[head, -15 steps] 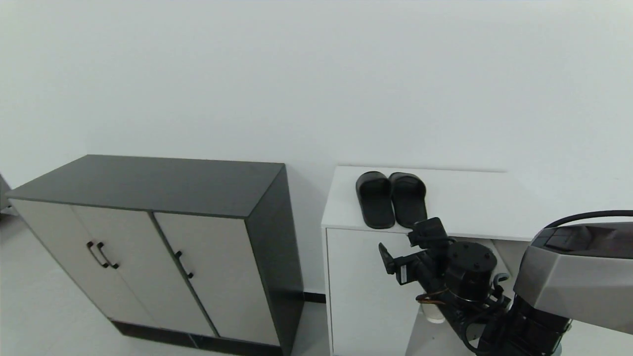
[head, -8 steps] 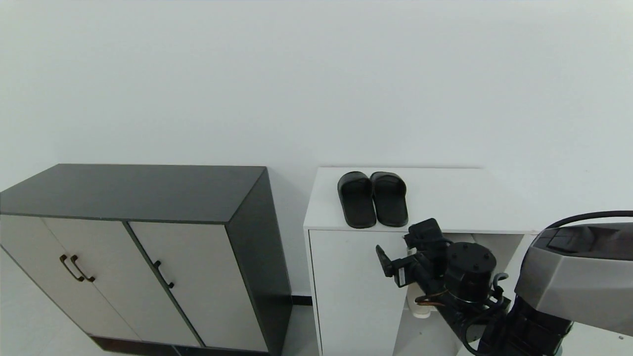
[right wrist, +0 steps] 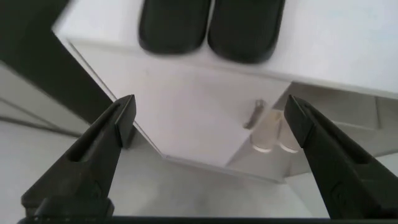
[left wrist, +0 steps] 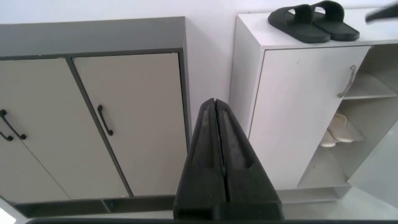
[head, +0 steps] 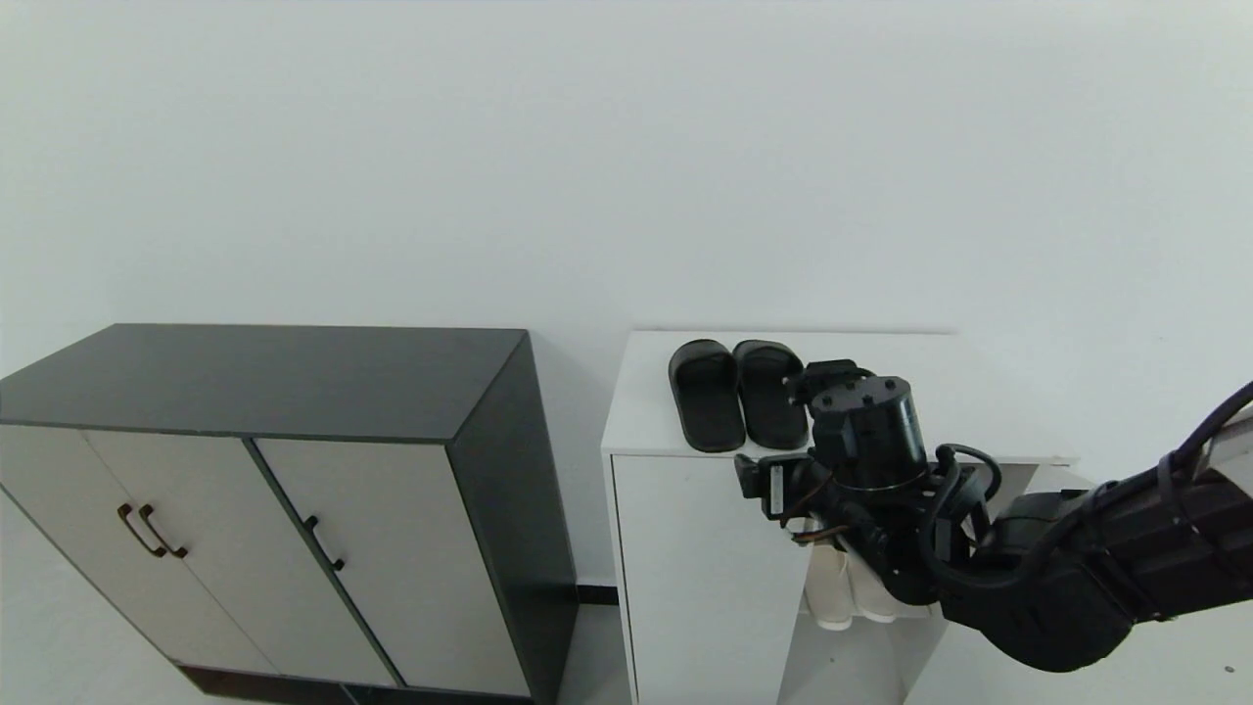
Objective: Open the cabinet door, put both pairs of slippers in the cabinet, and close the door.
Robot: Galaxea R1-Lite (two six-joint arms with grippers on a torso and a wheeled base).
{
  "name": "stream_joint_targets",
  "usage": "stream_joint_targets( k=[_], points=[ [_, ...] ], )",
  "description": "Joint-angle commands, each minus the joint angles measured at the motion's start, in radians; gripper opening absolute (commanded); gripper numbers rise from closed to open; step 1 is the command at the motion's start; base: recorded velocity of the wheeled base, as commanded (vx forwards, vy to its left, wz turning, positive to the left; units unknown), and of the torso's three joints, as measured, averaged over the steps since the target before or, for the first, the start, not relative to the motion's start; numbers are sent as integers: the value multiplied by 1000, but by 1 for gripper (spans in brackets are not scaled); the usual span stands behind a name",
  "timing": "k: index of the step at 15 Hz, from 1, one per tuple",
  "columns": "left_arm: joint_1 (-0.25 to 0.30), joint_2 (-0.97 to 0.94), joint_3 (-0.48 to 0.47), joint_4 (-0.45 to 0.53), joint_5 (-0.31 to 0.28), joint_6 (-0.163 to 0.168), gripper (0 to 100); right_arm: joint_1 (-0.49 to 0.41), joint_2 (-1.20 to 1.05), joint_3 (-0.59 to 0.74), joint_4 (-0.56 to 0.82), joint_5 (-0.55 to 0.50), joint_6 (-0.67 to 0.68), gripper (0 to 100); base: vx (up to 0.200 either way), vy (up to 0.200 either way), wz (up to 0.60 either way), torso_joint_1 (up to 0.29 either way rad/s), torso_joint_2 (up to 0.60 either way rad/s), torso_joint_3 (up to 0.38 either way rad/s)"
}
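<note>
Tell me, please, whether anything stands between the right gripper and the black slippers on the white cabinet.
Nothing visible does. The open right gripper is at the front of the white cabinet, with only air between it and the black slippers.

Matte black right arm [head: 1057, 578], looped cables [head: 969, 450], round screw-dotted wrist cap [head: 866, 421], tapered, perhaps rubber-padded end effector [right wrist: 208, 115].

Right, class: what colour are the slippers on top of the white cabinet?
Black slippers, clearest in head view.
</note>
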Motion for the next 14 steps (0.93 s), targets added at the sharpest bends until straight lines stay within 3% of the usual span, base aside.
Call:
stream_joint_targets(
  k=[1,10,14],
  points=[
    [0,0,0,1,0,0,0,14,-4,-45,13,-12,18,100,0,0,0,0,0,0],
    [2,0,0,1,0,0,0,11,64,-40,-37,-51,25,100,200,0,0,0,3,3],
    [0,0,0,-1,0,-2,0,-15,222,-91,-195,-49,-27,100,0,0,0,0,0,0]
  ],
)
